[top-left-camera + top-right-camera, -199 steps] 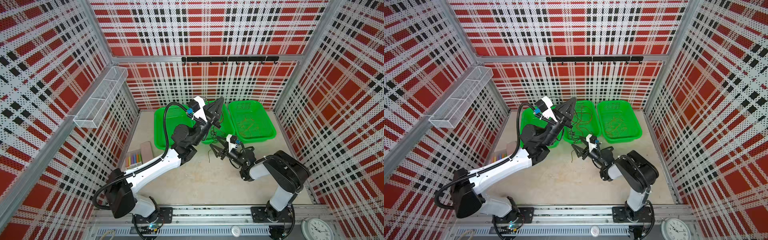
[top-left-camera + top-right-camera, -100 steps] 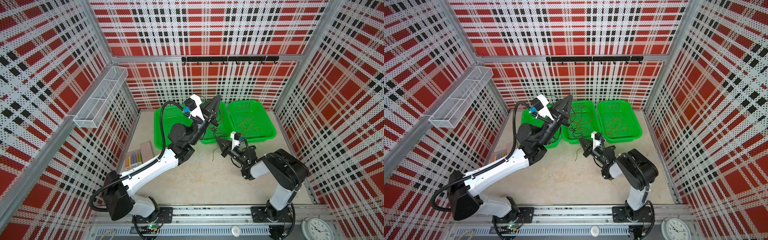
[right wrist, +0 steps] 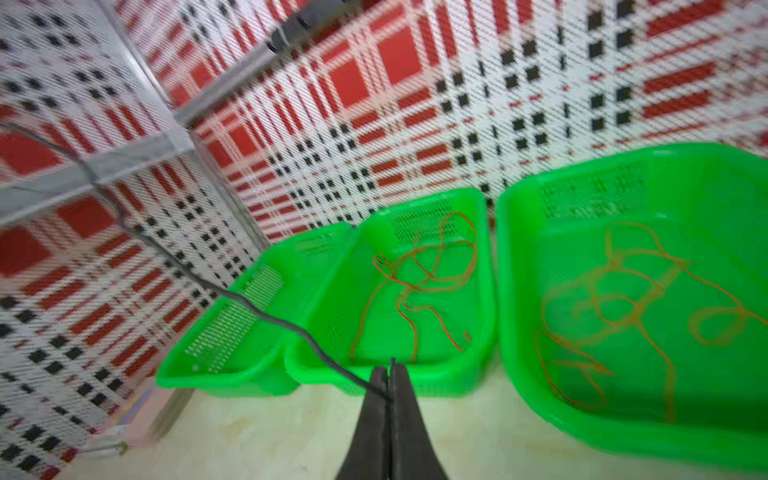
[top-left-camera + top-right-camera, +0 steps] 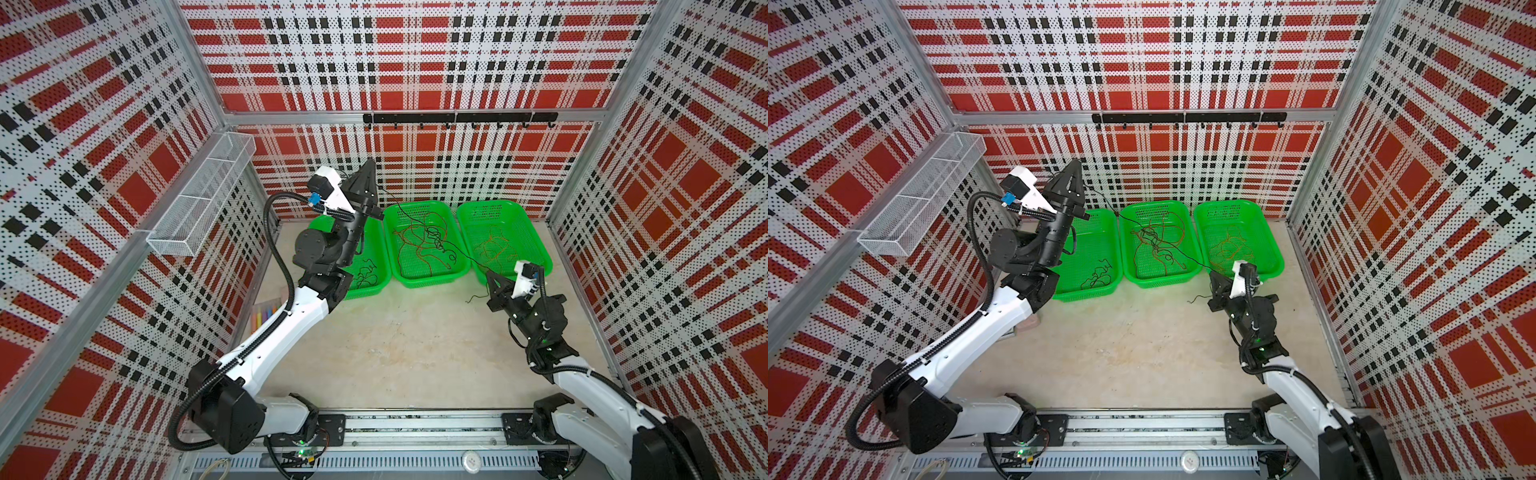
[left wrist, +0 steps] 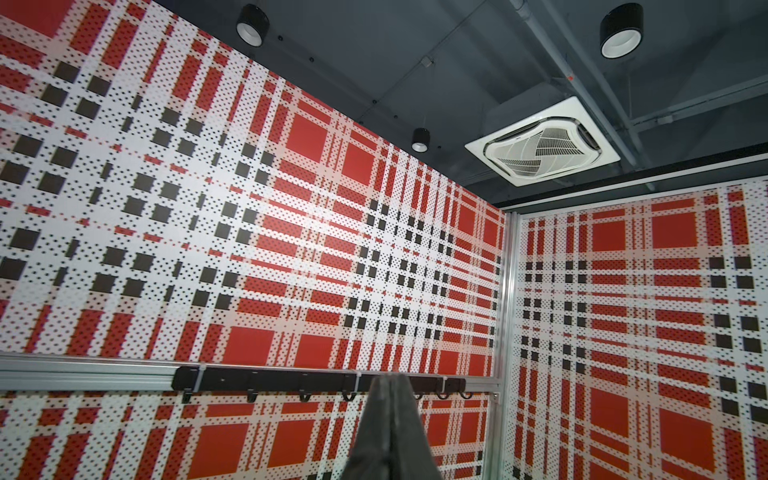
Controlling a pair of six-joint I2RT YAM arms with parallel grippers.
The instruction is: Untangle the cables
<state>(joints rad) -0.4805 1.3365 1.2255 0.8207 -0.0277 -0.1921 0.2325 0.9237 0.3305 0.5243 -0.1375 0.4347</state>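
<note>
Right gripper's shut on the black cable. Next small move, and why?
Probably ease the right gripper back a little, away from the middle basket. The black cable it pinches runs nearly straight up to the raised, shut left gripper, yet crosses the red cables in that basket, apparently snagged.

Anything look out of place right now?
Only the black cable: it spans the air from the left gripper over the middle basket to the right gripper, and its loose tail sticks out beyond that, outside any basket.

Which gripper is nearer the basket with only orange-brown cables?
Right. The right gripper, pinching the black cable, sits at that basket's front corner; the left gripper is raised high beyond the middle basket.
</note>
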